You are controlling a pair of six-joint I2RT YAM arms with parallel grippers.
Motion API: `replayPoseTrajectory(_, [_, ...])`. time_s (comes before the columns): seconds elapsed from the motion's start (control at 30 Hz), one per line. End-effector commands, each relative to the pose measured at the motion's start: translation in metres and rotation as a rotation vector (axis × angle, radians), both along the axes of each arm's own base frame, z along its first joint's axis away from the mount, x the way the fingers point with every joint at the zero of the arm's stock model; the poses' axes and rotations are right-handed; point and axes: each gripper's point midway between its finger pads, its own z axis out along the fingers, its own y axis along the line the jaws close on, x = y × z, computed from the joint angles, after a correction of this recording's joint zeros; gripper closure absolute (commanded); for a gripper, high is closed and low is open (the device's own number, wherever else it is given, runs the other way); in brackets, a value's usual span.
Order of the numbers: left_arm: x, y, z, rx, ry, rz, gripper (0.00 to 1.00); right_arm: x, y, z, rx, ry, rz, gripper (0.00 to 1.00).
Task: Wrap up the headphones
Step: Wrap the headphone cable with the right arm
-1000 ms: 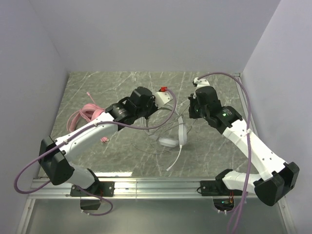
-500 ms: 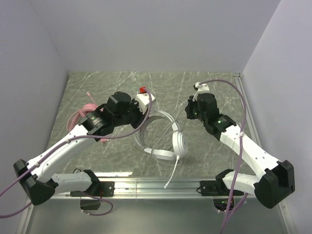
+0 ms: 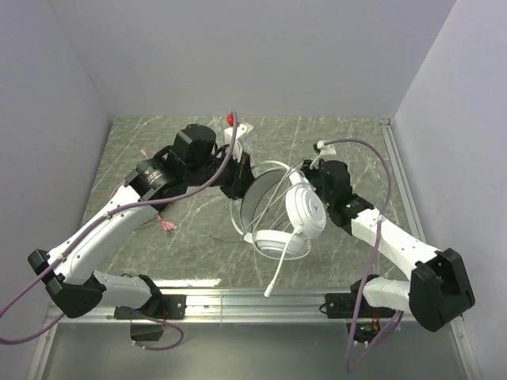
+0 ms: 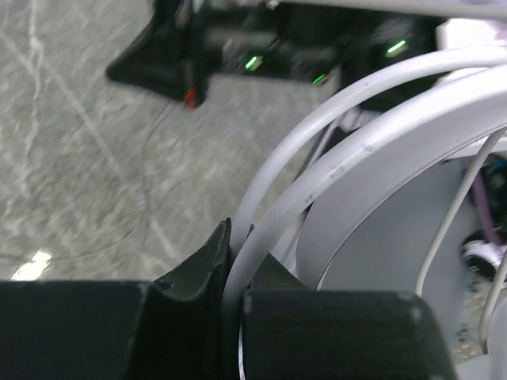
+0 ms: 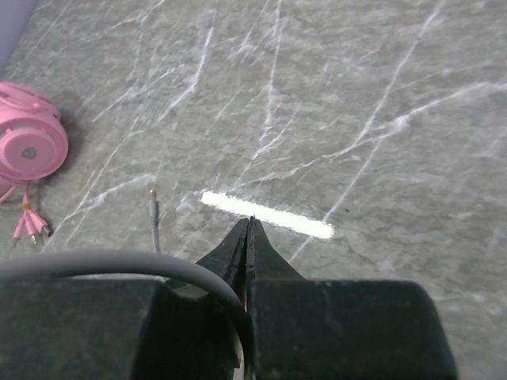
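The white headphones (image 3: 295,218) hang in the air over the middle of the table, with the mic boom pointing down toward the near edge. My left gripper (image 4: 240,234) is shut on the thin wire band of their headband (image 4: 333,134); in the top view it (image 3: 240,179) sits at the band's left side. My right gripper (image 5: 250,222) is shut, and the pale cable (image 5: 119,263) curves into the base of its jaws. The pink headphones (image 5: 28,150) lie at the left of the table, mostly hidden behind my left arm in the top view.
A grey jack plug (image 5: 153,207) lies on the marble beside the pink cable's ends (image 5: 32,226). A thin loop of cable (image 3: 214,237) trails on the table under the left arm. White walls close off three sides; a metal rail (image 3: 253,299) runs along the near edge.
The left arm has lifted the white headphones off the table and turned them upright, nearer the right arm. The right arm is in about the same place as before.
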Motion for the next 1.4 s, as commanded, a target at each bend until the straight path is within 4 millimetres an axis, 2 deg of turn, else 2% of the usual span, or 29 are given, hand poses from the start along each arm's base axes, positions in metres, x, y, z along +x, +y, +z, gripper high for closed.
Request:
replayPoseTrajectory(0.0, [-0.024,-0.014,0.081,-0.23,0.007,-0.076,1.0,0.007,0.016,0.008,0.101,-0.054,0.052,0.94])
replayPoseTrajectory(0.1, [-0.019,-0.02,0.096,-0.252,0.016,-0.07,1.0,0.005,0.024,0.003,0.144,-0.054,0.082,0.94])
replayPoseTrajectory(0.3, [-0.005,-0.029,0.108,-0.276,0.054,-0.014,1.0,-0.001,0.042,-0.014,0.201,-0.027,0.153,0.96])
replayPoseTrajectory(0.37, [0.001,-0.03,0.109,-0.267,0.061,0.021,1.0,-0.003,0.047,-0.019,0.222,-0.018,0.164,1.0])
replayPoseTrajectory(0.47, [0.033,-0.024,0.102,-0.234,0.055,0.197,1.0,-0.008,0.058,-0.024,0.245,0.014,0.2,1.0])
replayPoseTrajectory(0.5, [0.048,-0.019,0.102,-0.225,0.045,0.291,1.0,-0.01,0.061,-0.026,0.246,0.023,0.206,1.0])
replayPoseTrajectory(0.6, [0.075,-0.006,0.101,-0.22,0.023,0.445,1.0,-0.024,0.068,-0.028,0.262,0.04,0.226,1.0])
replayPoseTrajectory(0.63, [0.091,0.005,0.098,-0.212,0.011,0.524,1.0,-0.033,0.07,-0.035,0.262,0.057,0.235,1.0])
replayPoseTrajectory(0.7, [0.108,0.016,0.092,-0.208,0.016,0.602,1.0,-0.045,0.074,-0.031,0.292,0.055,0.246,1.0])
replayPoseTrajectory(0.73, [0.124,0.029,0.09,-0.216,0.018,0.661,1.0,-0.054,0.073,-0.039,0.292,0.071,0.248,1.0])
replayPoseTrajectory(0.8, [0.141,0.039,0.08,-0.222,0.05,0.71,1.0,-0.07,0.08,-0.031,0.32,0.051,0.271,1.0])
replayPoseTrajectory(0.83, [0.155,0.05,0.08,-0.237,0.041,0.751,1.0,-0.079,0.082,-0.035,0.322,0.058,0.279,1.0])
replayPoseTrajectory(0.93, [0.185,0.074,0.066,-0.232,0.051,0.87,1.0,-0.104,0.095,-0.027,0.317,0.052,0.339,1.0])
replayPoseTrajectory(0.97, [0.192,0.078,0.062,-0.239,0.069,0.899,1.0,-0.111,0.1,-0.026,0.309,0.055,0.365,1.0])
replayPoseTrajectory(1.0, [0.203,0.08,0.053,-0.228,0.08,0.924,1.0,-0.126,0.11,-0.026,0.295,0.065,0.41,1.0])
replayPoseTrajectory(1.03, [0.211,0.088,0.049,-0.225,0.083,0.964,1.0,-0.128,0.112,-0.024,0.283,0.06,0.401,1.0])
replayPoseTrajectory(1.1, [0.229,0.104,0.041,-0.195,0.058,1.067,1.0,-0.145,0.119,-0.022,0.265,0.069,0.438,1.0])
replayPoseTrajectory(1.23, [0.248,0.133,0.028,-0.132,-0.015,1.245,1.0,-0.167,0.117,-0.011,0.24,0.068,0.502,1.0])
replayPoseTrajectory(1.27, [0.251,0.138,0.018,-0.101,-0.022,1.28,1.0,-0.17,0.117,-0.009,0.231,0.071,0.512,1.0])
replayPoseTrajectory(1.3, [0.255,0.155,0.015,-0.073,-0.06,1.368,1.0,-0.17,0.118,0.0,0.228,0.064,0.523,1.0])
replayPoseTrajectory(1.33, [0.256,0.162,0.01,-0.049,-0.074,1.406,1.0,-0.173,0.116,0.006,0.215,0.052,0.535,1.0])
replayPoseTrajectory(1.37, [0.258,0.17,-0.001,0.012,-0.098,1.433,1.0,-0.177,0.111,-0.001,0.175,0.085,0.537,1.0])
